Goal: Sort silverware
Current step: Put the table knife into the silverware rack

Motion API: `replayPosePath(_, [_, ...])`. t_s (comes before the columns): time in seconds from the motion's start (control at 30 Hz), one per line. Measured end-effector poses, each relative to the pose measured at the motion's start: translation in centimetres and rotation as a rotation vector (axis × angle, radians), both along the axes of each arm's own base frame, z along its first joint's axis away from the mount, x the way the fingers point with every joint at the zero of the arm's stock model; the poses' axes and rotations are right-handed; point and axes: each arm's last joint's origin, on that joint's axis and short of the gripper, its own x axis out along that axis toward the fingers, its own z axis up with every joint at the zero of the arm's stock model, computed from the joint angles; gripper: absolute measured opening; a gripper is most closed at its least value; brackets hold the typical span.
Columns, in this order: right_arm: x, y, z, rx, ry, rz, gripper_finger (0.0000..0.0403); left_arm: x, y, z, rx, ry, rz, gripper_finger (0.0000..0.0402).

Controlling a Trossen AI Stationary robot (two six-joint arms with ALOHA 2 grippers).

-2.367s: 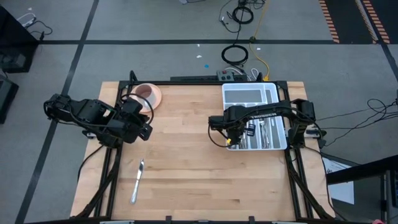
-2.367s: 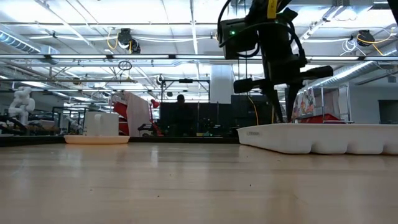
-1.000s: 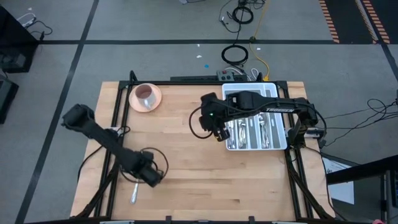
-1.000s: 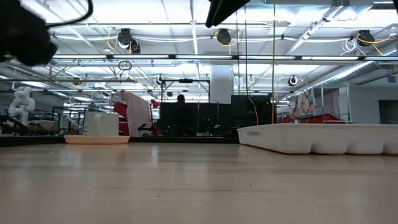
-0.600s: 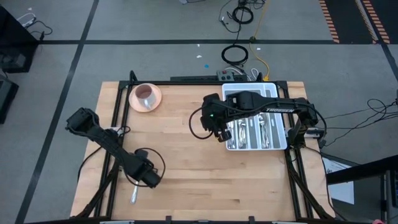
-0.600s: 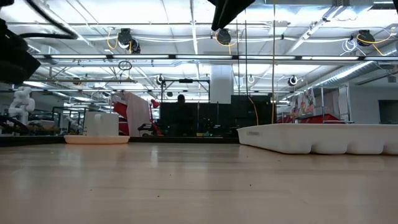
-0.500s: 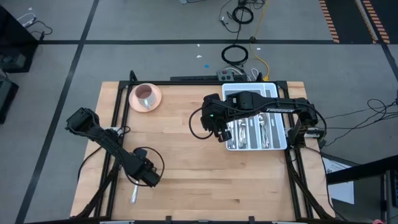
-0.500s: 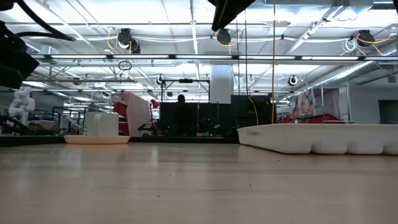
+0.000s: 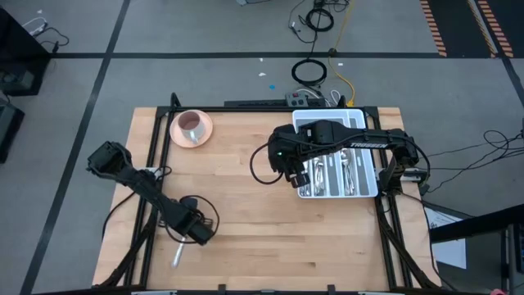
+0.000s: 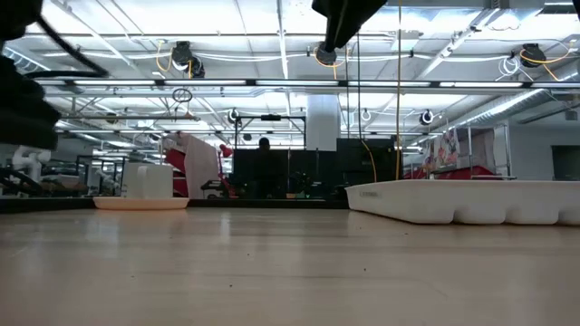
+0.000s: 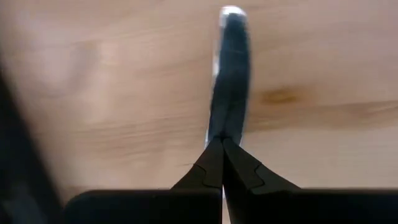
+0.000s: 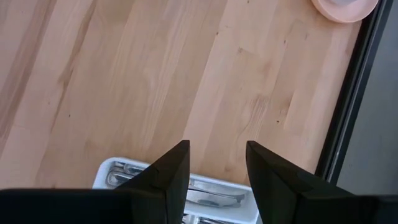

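One silver knife (image 9: 176, 255) lies near the table's near-left corner, and only its near end shows past my left gripper (image 9: 195, 232). In the left wrist view the knife (image 11: 229, 68) runs ahead from my shut left gripper (image 11: 221, 144). More silverware (image 9: 340, 174) lies in the white tray (image 9: 370, 147) at the far right. My right gripper (image 12: 217, 155) is open and empty, hovering high by the tray's left edge (image 12: 124, 171). My left gripper pinches the knife at a narrow part (image 11: 214, 127) between its two fingertips (image 11: 239, 163), coming from above. The fingers point along the knife, which stretches ahead of them over the wood. I cannot tell whether it is lifted off the table.
A pink saucer with a cup (image 9: 191, 127) stands at the far-left corner and also shows in the low view (image 10: 140, 203). The tray (image 10: 462, 201) takes up the far right. Bare wood lies between the two arms and along the near edge.
My left gripper has come down over the knife near the table's near-left corner, moving toward the near side. My right gripper has risen and moved to the tray's left edge. The knife's visible end has stayed where it was.
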Motion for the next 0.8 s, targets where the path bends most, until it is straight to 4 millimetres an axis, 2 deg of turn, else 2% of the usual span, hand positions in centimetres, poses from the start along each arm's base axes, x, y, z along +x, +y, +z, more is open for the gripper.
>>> replayPosePath(0.13, [0.0, 0.0, 0.0, 0.0, 0.001, 0.0, 0.0146, 1.7, 0.6, 0.0, 0.018, -0.138, 0.048, 0.0])
replayPosePath(0.23, [0.0, 0.0, 0.0, 0.0, 0.001, 0.0, 0.0146, 2.8, 1.8, -0.2, 0.076, -0.195, 0.072, 0.0])
replayPosePath(0.53, [0.0, 0.0, 0.0, 0.001, 0.0, -0.002, 0.0146, 9.3, 9.2, -0.3, 0.21, -0.566, 0.008, 0.0])
replayPosePath(0.67, [-0.1, 0.0, -0.1, 0.017, 0.012, -0.003, 0.0146, 11.4, 11.5, 0.6, 0.261, -0.724, -0.028, 0.0])
replayPosePath(0.8, [-0.1, 0.2, -0.1, 0.083, 0.015, 0.036, 0.0146, 13.8, 13.3, 3.4, 0.341, -0.872, -0.112, 0.0])
